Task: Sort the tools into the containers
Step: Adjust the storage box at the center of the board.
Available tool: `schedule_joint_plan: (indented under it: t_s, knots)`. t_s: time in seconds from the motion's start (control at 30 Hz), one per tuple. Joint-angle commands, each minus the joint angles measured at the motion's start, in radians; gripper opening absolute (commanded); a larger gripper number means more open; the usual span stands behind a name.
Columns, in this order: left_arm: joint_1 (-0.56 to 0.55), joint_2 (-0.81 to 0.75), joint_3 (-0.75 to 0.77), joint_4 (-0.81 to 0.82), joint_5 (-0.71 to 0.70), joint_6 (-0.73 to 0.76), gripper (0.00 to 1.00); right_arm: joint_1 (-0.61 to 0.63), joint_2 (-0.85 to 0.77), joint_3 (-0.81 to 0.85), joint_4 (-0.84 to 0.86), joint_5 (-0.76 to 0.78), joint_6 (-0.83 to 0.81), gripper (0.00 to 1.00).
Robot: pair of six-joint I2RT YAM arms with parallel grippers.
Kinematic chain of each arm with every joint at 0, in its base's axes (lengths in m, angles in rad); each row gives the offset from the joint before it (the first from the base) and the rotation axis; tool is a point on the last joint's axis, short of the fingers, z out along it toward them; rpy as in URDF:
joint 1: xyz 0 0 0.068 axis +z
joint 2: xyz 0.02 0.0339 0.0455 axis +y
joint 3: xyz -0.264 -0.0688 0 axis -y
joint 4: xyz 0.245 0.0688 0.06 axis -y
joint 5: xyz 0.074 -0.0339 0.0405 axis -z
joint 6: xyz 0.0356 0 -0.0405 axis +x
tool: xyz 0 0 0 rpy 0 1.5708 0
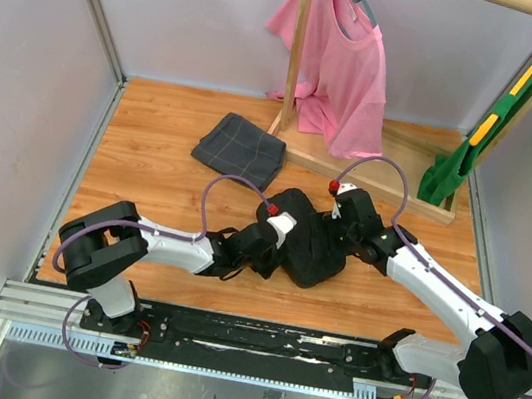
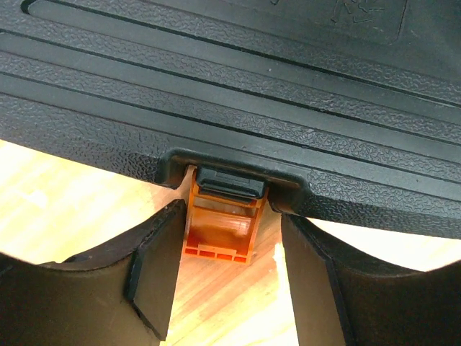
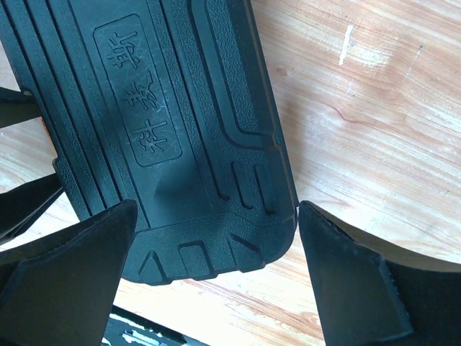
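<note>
The black tool case (image 1: 308, 239) lies shut on the wooden table between my two grippers. In the left wrist view its textured shell (image 2: 238, 86) fills the top, and its orange clasp (image 2: 223, 225) hangs down from the near edge. My left gripper (image 2: 227, 288) is open, with one finger on each side of the clasp and not touching it. My right gripper (image 3: 216, 281) is open and straddles a rounded end of the case (image 3: 158, 130); its right finger (image 3: 346, 274) is at the case's edge. In the top view the left gripper (image 1: 274, 243) and right gripper (image 1: 348, 225) flank the case. No tools are in view.
A dark grey checked cloth (image 1: 241, 148) lies folded behind the case. A wooden clothes rack base (image 1: 370, 181) stands at the back right, with a pink shirt (image 1: 343, 65) and a green garment (image 1: 463, 155) hanging. Walls close in the table on the left, back and right.
</note>
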Motion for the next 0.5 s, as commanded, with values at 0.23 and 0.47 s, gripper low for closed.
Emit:
schedule_joint_plan:
  t_s: [0.23, 0.47]
  knots:
    - [-0.033, 0.018, -0.036, -0.183, -0.02, -0.085, 0.52, -0.013, -0.014, -0.014, 0.005, -0.008, 0.017, 0.95]
    - [-0.034, -0.057, -0.021, -0.205, -0.065, -0.081, 0.39, -0.013, -0.027, -0.015, 0.009, -0.008, 0.026, 0.94]
